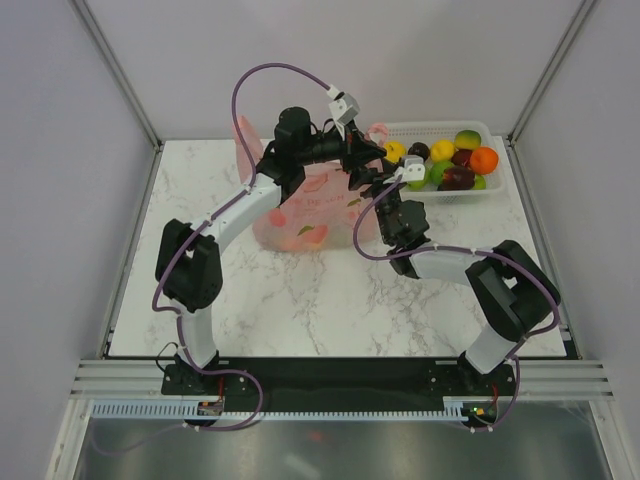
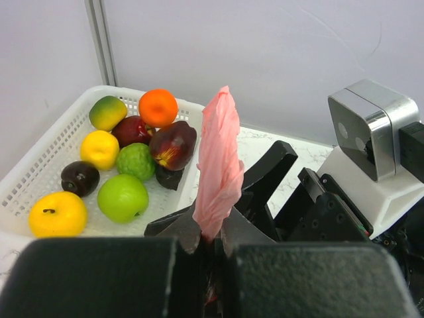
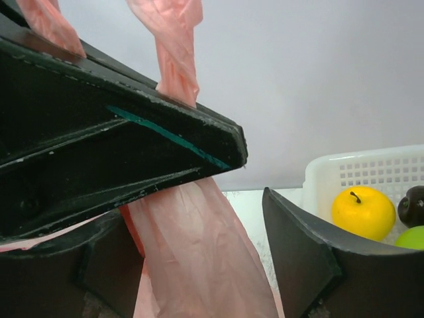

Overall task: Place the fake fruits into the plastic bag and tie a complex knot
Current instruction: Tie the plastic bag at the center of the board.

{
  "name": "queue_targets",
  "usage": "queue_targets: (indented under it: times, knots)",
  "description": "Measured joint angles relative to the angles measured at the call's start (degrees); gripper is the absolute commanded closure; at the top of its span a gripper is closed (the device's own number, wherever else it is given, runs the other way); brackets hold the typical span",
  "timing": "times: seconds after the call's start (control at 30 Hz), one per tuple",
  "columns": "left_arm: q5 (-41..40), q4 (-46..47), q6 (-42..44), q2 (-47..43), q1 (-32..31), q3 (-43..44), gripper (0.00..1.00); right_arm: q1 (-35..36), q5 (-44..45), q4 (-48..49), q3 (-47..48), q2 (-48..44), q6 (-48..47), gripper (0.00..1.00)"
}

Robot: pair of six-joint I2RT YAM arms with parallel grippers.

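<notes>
Progress on this job looks slight from my screens. The fake fruits (image 2: 136, 161) lie heaped in the white lattice basket (image 1: 497, 190) at about 2 o'clock on the bench (image 1: 300, 310); I count at least 9 there, in yellow, green, orange and dark red. The plastic bag (image 1: 300, 215) stands upright at about 11 o'clock, just beside the basket's near-left corner. I cannot tell whether any fruit is inside it, since the pink film is printed and the left arm crosses above it.

The left gripper (image 2: 211, 235) has its jaws pinched tight on 1 bag handle (image 2: 218, 159), which rises from them as a twisted pink strip. The right gripper (image 1: 378, 188) sits just beside it. In the right wrist view its jaws stand wide, with pink plastic hanging between them and nothing clamped.

My judgement is that the step in hand is getting the bag's mouth held up and spread so fruit can go in. No knot shows anywhere. Still to do are moving the fruit across from 2 o'clock, gathering both handles and tying them.
</notes>
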Motion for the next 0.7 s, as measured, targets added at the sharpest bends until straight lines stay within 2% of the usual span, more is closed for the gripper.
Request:
queue_targets:
  times: [0.07, 0.23, 0.33, 0.37, 0.47, 0.53, 0.57, 0.6, 0.67, 0.7]
  knots:
    - [-0.2, -0.2, 0.0, -0.1, 0.0, 0.0, 0.98, 0.0, 0.6, 0.0, 0.2, 0.2, -0.7, 0.37]
    - [-0.7, -0.4, 0.0, -0.2, 0.0, -0.7, 0.98, 0.3, 0.3, -1.6, 1.0, 0.3, -1.9, 0.54]
    - [-0.7, -1.0, 0.0, -0.2, -0.1, -0.9, 0.98, 0.5, -1.0, -2.7, 1.0, 0.3, -2.4, 0.71]
    - [-0.8, -1.4, 0.0, -0.2, -0.1, -0.9, 0.98, 0.5, -1.5, -2.9, 1.0, 0.3, -2.6, 0.80]
    - [-0.9, -2.1, 0.1, -0.2, -0.3, -1.0, 0.98, 0.6, -3.2, -3.5, 1.0, 0.2, -3.3, 1.00]
    - [-0.9, -2.3, 0.1, -0.2, -0.3, -1.1, 0.97, 0.6, -4.0, -3.9, 0.9, 0.0, -3.7, 1.00]
    - [-0.8, -2.3, 0.1, -0.2, -0.3, -1.1, 0.93, 0.5, -4.4, -4.1, 0.9, -0.1, -3.8, 1.00]
    - [-0.8, -2.3, 0.1, -0.2, -0.3, -1.2, 0.81, 0.5, -4.6, -4.1, 0.7, -0.2, -4.0, 1.00]
    - [-0.8, -2.2, 0.3, -0.2, -0.3, -1.2, 0.69, 0.5, -4.8, -4.4, 0.2, -0.5, -4.5, 1.00]
    - [-0.9, -2.2, 0.4, -0.5, -0.4, -1.4, 0.59, 0.5, -4.9, -5.0, -0.3, -0.6, -4.8, 1.00]
